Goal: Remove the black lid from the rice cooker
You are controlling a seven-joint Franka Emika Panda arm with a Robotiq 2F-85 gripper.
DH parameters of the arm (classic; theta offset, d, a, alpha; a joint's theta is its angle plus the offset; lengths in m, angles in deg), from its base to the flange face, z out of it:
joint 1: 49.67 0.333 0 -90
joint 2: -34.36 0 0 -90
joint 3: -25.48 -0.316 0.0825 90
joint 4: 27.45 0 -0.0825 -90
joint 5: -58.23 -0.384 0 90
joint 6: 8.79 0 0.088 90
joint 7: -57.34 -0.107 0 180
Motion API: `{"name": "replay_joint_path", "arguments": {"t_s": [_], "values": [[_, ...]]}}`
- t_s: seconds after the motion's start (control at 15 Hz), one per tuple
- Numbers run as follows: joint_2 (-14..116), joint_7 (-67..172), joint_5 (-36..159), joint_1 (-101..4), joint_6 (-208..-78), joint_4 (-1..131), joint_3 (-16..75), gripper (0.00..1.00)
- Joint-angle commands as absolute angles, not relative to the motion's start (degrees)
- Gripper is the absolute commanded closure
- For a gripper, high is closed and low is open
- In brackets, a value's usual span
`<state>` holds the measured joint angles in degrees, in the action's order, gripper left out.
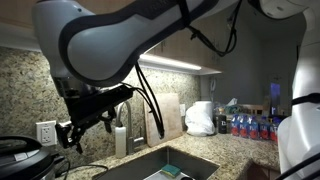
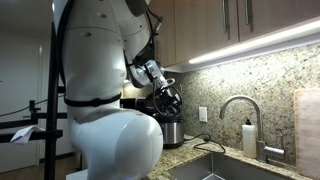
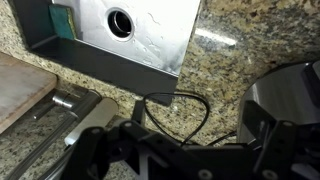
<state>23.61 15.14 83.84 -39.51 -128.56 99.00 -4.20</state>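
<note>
My gripper [image 1: 68,134] hangs wide open, empty, near the squat dark grey-rimmed rice cooker [image 2: 171,132], round domed black lid [image 1: 14,146] still on.

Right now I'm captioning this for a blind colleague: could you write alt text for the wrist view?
The robot's open hand hangs over a speckled granite counter, with the rice cooker at the right edge. A black cord loops on the counter; a steel sink lies at the top, a tan cutting board at left.
</note>
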Motion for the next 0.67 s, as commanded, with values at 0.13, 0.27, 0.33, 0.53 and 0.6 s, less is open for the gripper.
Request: {"name": "replay_joint_path", "arguments": {"t_s": [0.13, 0.27, 0.33, 0.53, 0.6], "values": [[24.57, 19.04, 92.6, -35.71, -118.34, 91.79, -3.86, 0.0], [28.02, 21.74, 96.23, -33.72, -112.05, 85.78, -5.16, 0.0], [30.61, 22.9, 98.29, -32.65, -109.59, 82.77, -5.85, 0.0], [38.55, 26.27, 105.77, -29.08, -105.43, 75.97, -6.51, 0.0], [41.91, 26.92, 108.95, -27.69, -104.82, 74.1, -6.17, 0.0]]}}
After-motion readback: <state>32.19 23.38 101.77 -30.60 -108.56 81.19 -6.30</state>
